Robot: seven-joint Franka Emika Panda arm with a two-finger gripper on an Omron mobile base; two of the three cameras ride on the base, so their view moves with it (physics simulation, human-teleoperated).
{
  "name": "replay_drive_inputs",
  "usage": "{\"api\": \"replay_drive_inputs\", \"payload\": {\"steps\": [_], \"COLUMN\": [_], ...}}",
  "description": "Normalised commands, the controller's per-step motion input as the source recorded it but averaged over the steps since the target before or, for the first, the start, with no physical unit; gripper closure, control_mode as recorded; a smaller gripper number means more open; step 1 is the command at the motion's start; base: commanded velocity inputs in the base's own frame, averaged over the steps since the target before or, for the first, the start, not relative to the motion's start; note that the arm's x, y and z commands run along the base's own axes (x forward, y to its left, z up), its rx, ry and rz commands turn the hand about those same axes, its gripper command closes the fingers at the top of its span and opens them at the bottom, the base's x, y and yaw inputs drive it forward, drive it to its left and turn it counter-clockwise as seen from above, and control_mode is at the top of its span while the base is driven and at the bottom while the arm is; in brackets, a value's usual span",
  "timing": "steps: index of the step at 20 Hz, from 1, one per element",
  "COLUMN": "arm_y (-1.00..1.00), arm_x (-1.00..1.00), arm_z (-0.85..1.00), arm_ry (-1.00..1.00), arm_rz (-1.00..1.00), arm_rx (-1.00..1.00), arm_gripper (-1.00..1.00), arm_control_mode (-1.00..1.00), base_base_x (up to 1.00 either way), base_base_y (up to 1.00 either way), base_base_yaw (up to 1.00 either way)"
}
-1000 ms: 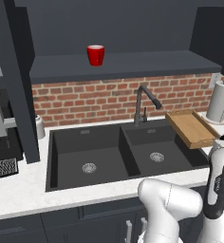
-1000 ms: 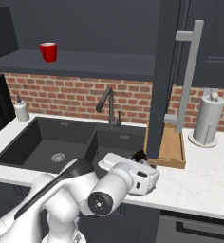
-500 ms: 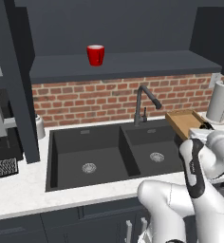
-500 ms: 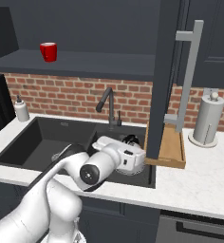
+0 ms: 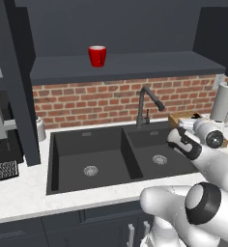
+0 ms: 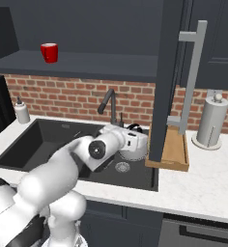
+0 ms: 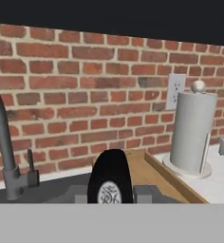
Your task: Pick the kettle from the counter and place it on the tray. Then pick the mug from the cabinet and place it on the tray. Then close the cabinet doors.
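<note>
My gripper [image 6: 131, 139] is shut on the dark top handle [image 7: 111, 176] of the silver-grey kettle [image 6: 136, 147]. I hold it in the air over the right sink basin, just left of the wooden tray [image 6: 175, 153]. In the hand view the gripper [image 7: 111, 193] looks past the handle at the tray [image 7: 143, 172], which lies ahead and to the right. In the left base view my hand [image 5: 187, 141] covers most of the tray [image 5: 182, 117]. The red mug [image 5: 97, 55] [image 6: 49, 52] stands upright on the shelf of the open cabinet [image 5: 135, 65].
An open cabinet door [image 6: 165, 72] with a silver bar handle [image 6: 193, 79] hangs over the tray's left edge. A paper-towel roll [image 6: 211, 120] [image 7: 192, 133] stands right of the tray. The faucet [image 5: 147, 103] rises behind the black double sink [image 5: 92, 159].
The arm has swung up from low at the counter's front, lifting the kettle and carrying it a little left and toward the brick wall. The mug and tray have not moved.
</note>
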Motion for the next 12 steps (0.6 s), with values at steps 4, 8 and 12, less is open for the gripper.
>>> {"api": "replay_drive_inputs", "payload": {"steps": [4, 8, 12], "arm_y": [-0.19, -0.14, -0.16], "arm_x": [0.49, 0.44, 0.51], "arm_z": [0.00, 0.00, 0.01], "arm_ry": [0.07, 0.00, 0.00], "arm_rz": [0.03, 0.04, 0.04], "arm_rx": [-0.01, 0.00, 0.00], "arm_gripper": [1.00, 1.00, 1.00], "arm_control_mode": [-1.00, -1.00, -1.00], "base_base_x": [0.00, 0.00, 0.00], "base_base_y": [0.00, 0.00, 0.00], "base_base_yaw": [0.00, 0.00, 0.00]}}
